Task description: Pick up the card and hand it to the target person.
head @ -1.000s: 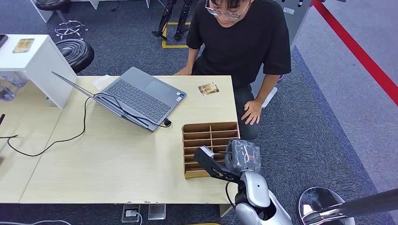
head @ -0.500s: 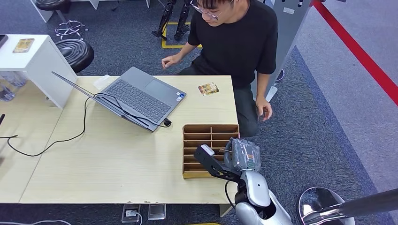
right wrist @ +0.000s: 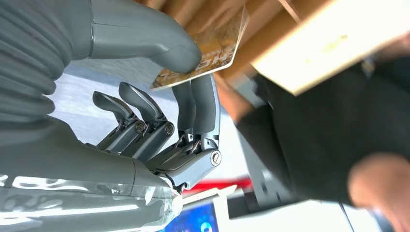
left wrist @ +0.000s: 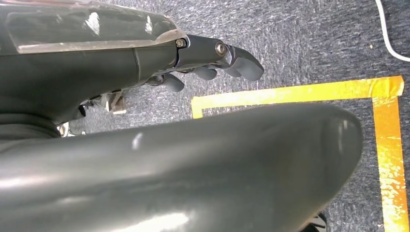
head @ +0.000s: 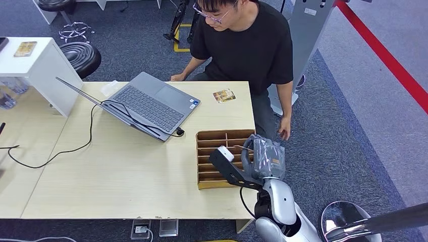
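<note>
In the right wrist view my right hand point(right wrist: 159, 111) pinches a brown patterned card point(right wrist: 208, 50) between thumb and fingers. From the head camera that right hand point(head: 263, 157) hovers over the right edge of the wooden divider box point(head: 217, 159) at the table's near right. The target person point(head: 245, 45) in a black T-shirt sits at the far right corner of the table. One of the person's hands point(head: 285, 132) hangs beside the table, a little beyond my right hand. My left hand point(left wrist: 212, 60) hangs above the carpet with its fingers loosely apart, holding nothing.
A second card point(head: 224, 95) lies on the table point(head: 116, 176) near the far edge. An open laptop point(head: 151, 106) with a black cable sits at the centre left. A white side unit point(head: 35, 65) and black stools point(head: 81, 56) stand at the far left.
My right hand has lifted slightly and moved right with the card. The person has straightened up and shifted left, one hand dropping beside the table and the other reaching to its far edge.
</note>
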